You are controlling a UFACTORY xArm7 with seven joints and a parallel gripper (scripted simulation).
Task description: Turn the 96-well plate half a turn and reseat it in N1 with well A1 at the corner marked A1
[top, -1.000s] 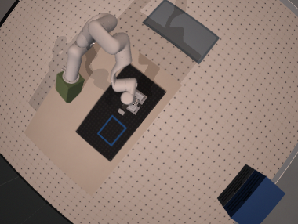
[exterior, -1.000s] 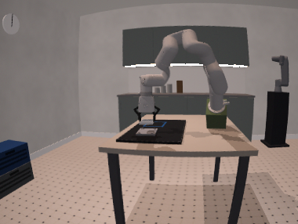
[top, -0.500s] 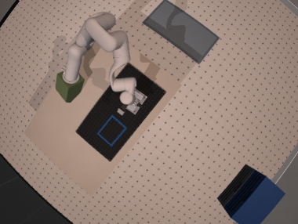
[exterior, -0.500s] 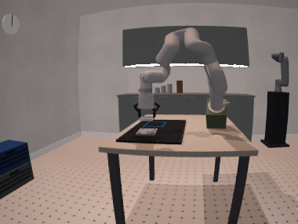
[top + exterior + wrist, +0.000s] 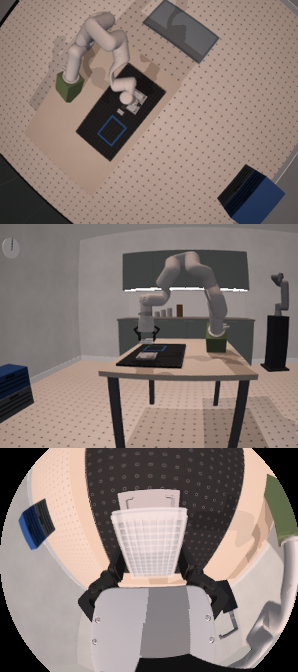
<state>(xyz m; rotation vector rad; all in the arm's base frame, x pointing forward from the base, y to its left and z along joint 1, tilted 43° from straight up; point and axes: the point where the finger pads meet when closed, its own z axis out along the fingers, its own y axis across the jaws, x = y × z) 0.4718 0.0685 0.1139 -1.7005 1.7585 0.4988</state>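
The white 96-well plate (image 5: pixel 148 540) is held between my gripper's (image 5: pixel 149 571) fingers, lifted clear of the deck. In the side view the plate (image 5: pixel 146 341) hangs level under the gripper (image 5: pixel 146 335), above the near part of the black deck mat (image 5: pixel 154 355). The empty plate nest N1 (image 5: pixel 149 500) lies below, a light frame with corner locators; it also shows in the side view (image 5: pixel 147 356) and the overhead view (image 5: pixel 138 102). I cannot make out the cut corner.
A green arm base block (image 5: pixel 70 87) stands on the table to the left of the mat. A small light part of my hand shows over the mat between the nest and B1. A blue crate (image 5: pixel 251 193) and a grey counter (image 5: pixel 181 30) stand off the table.
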